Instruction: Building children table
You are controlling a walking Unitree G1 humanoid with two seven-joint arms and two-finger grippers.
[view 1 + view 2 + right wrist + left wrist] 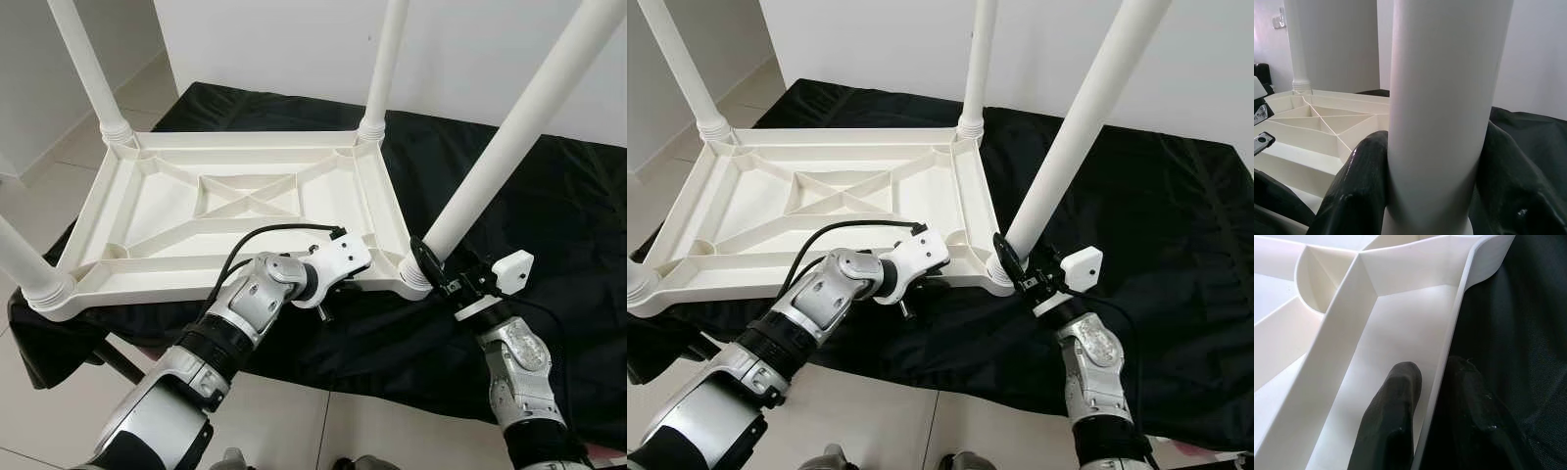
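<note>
My left hand pinches the upturned white plastic ribbed tabletop's rim; my right hand clamps its white cylindrical leg, top cut off.

Plain white tabletop, ribbed underside up, with matching white legs. Black cloth beneath (slightly sheened, unpatterned). Silver arms ending in black fingers. Pale grey floor tiles, white wall.

black cloth spread over the surface, wrinkled, draped past the near edge, white wall seen behind, pale tiled floor seen below
</note>
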